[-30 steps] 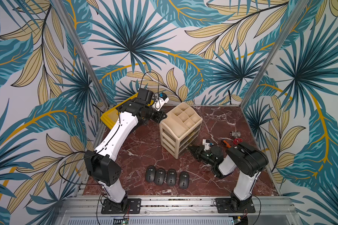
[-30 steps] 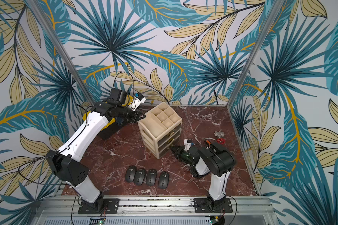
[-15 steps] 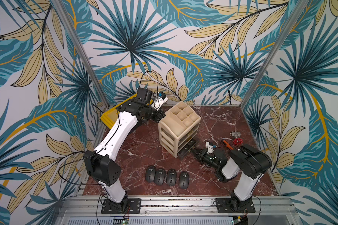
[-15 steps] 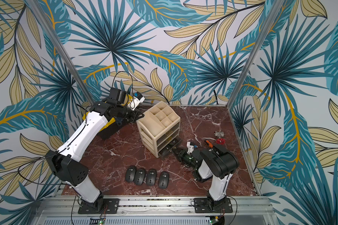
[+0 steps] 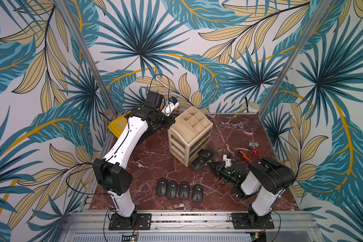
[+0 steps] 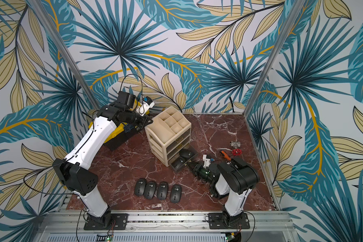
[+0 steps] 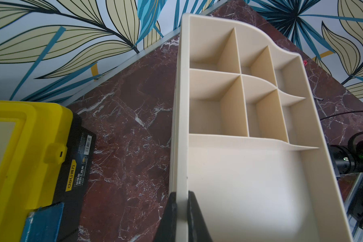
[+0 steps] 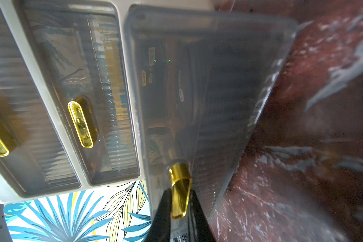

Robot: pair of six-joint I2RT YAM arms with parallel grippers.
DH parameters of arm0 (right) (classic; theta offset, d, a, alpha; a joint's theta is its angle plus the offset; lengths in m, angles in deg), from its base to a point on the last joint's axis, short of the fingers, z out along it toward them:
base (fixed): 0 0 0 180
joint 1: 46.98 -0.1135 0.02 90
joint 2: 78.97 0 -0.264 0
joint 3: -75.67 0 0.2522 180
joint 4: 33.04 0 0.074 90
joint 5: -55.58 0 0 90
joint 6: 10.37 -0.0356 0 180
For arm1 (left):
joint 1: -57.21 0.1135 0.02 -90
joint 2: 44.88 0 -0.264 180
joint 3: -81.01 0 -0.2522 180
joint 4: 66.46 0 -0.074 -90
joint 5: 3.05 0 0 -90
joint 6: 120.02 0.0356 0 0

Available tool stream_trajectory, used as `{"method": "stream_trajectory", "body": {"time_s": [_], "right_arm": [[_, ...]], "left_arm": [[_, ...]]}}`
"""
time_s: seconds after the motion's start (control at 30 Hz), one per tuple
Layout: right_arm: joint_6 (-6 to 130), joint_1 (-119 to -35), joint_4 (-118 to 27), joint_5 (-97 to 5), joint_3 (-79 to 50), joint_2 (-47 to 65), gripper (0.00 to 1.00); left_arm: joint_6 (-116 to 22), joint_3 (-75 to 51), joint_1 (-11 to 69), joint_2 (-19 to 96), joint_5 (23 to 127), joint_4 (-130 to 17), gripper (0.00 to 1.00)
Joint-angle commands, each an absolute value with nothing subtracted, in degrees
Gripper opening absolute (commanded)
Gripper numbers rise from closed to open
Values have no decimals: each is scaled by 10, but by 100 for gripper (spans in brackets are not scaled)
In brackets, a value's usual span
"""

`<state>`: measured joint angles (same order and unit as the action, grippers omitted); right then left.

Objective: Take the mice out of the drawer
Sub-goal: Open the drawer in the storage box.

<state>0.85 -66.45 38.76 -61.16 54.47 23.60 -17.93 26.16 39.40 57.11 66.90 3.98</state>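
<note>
A beige drawer unit [image 5: 190, 130] stands mid-table. Its smoky clear bottom drawer [image 5: 210, 155] is pulled part way out. Two dark grey mice [image 5: 204, 154] [image 5: 199, 162] lie in it; through its front they show only dimly in the right wrist view. Several more mice [image 5: 179, 189] lie in a row near the front edge, seen in both top views [image 6: 157, 189]. My right gripper [image 8: 180, 191] is shut on the drawer's gold handle [image 8: 177, 174]. My left gripper [image 7: 181, 193] is shut on the rim of the unit's open top tray [image 7: 182, 104].
A yellow and black toolbox [image 5: 117, 125] sits at the back left, close behind the left arm. An orange-handled screwdriver [image 5: 244, 156], a red valve wheel [image 5: 254, 152] and a metal fitting [image 5: 252, 144] lie right of the drawer, beside the right arm.
My right gripper has drawn back toward the front right with the handle, sliding the bottom drawer out so the two mice inside show. The left arm has held its grip on the unit.
</note>
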Motion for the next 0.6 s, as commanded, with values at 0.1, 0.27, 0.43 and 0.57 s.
{"method": "stream_trajectory", "body": {"time_s": [0.1,0.27,0.43,0.57], "right_arm": [[25,-663,349,-634,560,221,8],[27,-662,336,-636,565,206,8],[32,-659,317,-636,568,186,8],[39,-657,287,-638,568,164,8]], "left_arm": [[-189,314,418,598,742,17,4],[-188,328,421,608,746,18,4],[-188,334,427,611,747,16,5],[-187,339,431,615,747,15,4]]}}
